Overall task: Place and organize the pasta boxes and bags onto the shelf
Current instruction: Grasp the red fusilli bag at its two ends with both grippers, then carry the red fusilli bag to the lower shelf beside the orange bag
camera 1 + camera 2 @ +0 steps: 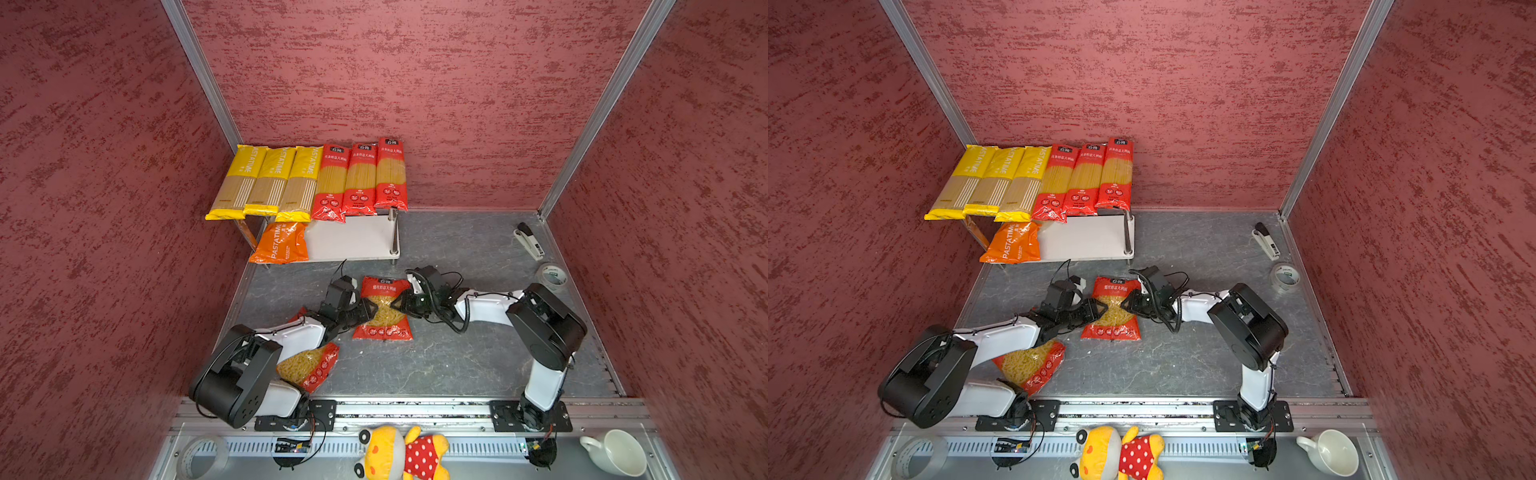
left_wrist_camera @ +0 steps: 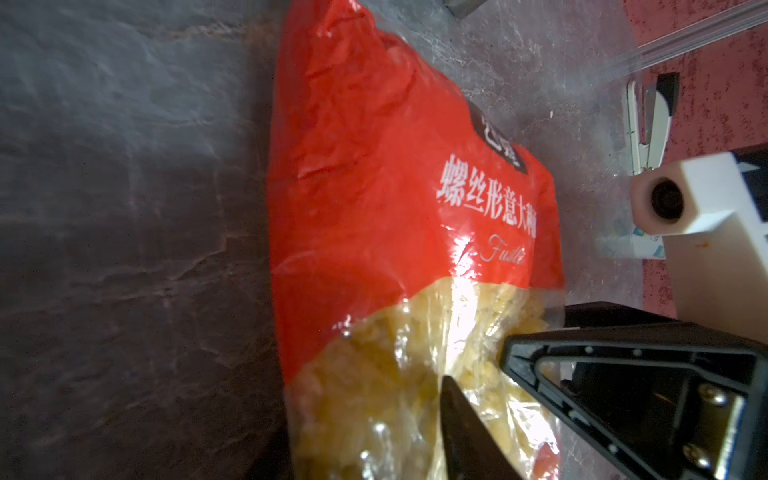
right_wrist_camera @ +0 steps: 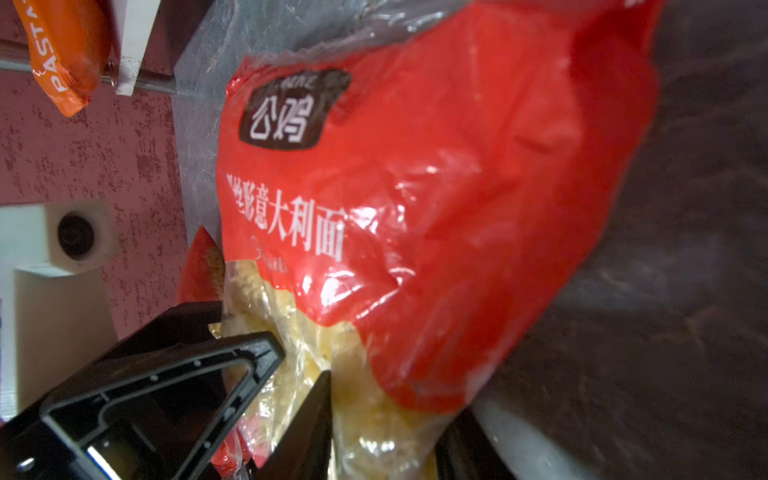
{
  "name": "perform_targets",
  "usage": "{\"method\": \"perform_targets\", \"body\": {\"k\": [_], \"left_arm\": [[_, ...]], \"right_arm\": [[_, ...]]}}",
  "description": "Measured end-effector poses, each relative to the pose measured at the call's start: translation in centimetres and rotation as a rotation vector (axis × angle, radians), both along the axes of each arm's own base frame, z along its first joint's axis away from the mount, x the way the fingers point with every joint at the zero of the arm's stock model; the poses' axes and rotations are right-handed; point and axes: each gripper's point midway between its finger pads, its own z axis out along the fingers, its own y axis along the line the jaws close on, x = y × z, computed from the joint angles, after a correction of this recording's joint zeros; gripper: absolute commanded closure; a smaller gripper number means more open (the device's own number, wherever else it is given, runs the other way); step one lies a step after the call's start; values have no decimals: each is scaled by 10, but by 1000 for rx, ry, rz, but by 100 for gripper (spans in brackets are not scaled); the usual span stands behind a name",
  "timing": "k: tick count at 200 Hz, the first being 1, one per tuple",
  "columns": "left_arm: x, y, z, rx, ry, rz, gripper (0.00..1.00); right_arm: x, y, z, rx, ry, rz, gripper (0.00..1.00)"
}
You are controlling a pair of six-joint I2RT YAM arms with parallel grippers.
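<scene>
Spaghetti packs (image 1: 307, 183) and orange bag (image 1: 280, 243) shelved; left gripper (image 1: 372, 309) and right gripper (image 1: 398, 301) pinch red bag (image 1: 382, 291) before shelf (image 1: 353, 239); second red bag (image 1: 309, 365) remains.

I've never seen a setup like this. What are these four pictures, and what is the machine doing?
Two robot arms stand at a grey table. Two pictures look down from above; the other two come from cameras on each arm's wrist. The left hand and right hand pinch opposite sides of a red fusilli bag. Behind stands a white shelf: six spaghetti packs on top, an orange PASTATIME bag below. A second red pasta bag lies under the left arm.
</scene>
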Motion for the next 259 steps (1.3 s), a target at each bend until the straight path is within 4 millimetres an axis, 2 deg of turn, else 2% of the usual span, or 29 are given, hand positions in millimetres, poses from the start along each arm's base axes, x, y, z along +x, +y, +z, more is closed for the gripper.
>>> {"method": "perform_targets", "body": {"k": [80, 145, 172, 201, 230, 259], "left_arm": [[-7, 19, 33, -18, -65, 28, 82], [-4, 54, 72, -30, -190, 97, 89], [1, 73, 85, -8, -247, 140, 89], [13, 91, 95, 42, -290, 185, 89], [36, 105, 108, 108, -332, 224, 89], [64, 115, 118, 179, -396, 256, 90]], "right_arm": [[-3, 24, 27, 124, -57, 60, 85], [9, 52, 69, 287, -174, 76, 96], [20, 71, 86, 337, -233, 91, 96], [36, 87, 96, 358, -305, 96, 97], [62, 100, 105, 352, -435, 64, 97], [91, 110, 112, 342, -566, 14, 91]]}}
